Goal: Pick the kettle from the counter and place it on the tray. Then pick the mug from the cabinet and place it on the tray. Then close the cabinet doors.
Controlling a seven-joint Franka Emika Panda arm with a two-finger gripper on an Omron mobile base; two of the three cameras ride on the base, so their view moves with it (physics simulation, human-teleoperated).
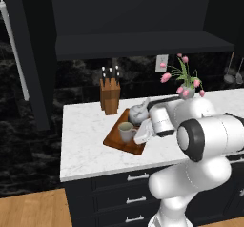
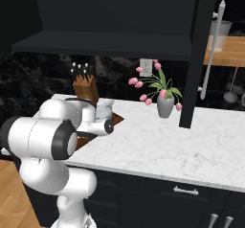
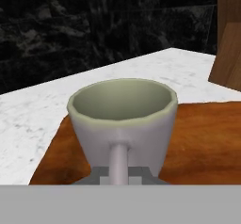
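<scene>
Off-white mug (image 3: 123,119) is standing on the tray (image 3: 197,143), its handle clamped in the end effector (image 3: 120,175), bare bench (image 1: 86,135) lying leftward.

A pale greenish-beige mug (image 3: 123,119) sits on a reddish-brown tray (image 3: 197,143). The counter (image 1: 86,140) is white marble, and the flowers (image 2: 143,85) are pink.

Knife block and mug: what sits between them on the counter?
The kettle, standing on the tray just behind the mug, with bare marble up to the knife block; left base view.

White arm folded low, claw (image 3: 120,175) clamped shut.
</scene>
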